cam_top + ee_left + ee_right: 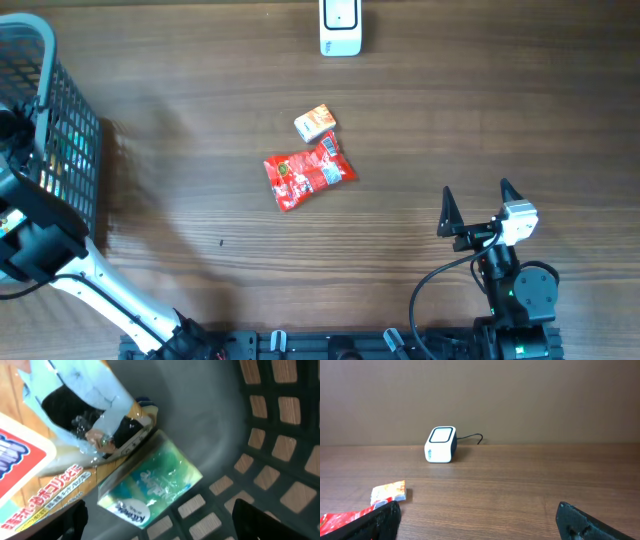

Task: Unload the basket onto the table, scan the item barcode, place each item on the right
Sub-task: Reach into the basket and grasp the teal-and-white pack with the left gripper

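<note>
Inside the black mesh basket (62,120), my left gripper (160,516) hangs open over a green-and-blue tissue pack (150,485). The pack's near end lies between the two fingers, and neither finger touches it. The white barcode scanner (340,28) (441,445) stands at the table's far edge. My right gripper (476,192) (480,521) is open and holds nothing, low over the table at the front right and facing the scanner. No barcode can be made out on any item.
A red snack packet (308,172) (340,521) and a small orange box (315,122) (390,494) lie mid-table. In the basket, a light-blue and orange package with red print (30,475) lies beside the tissue pack. The basket's grid wall (280,435) rises on the right.
</note>
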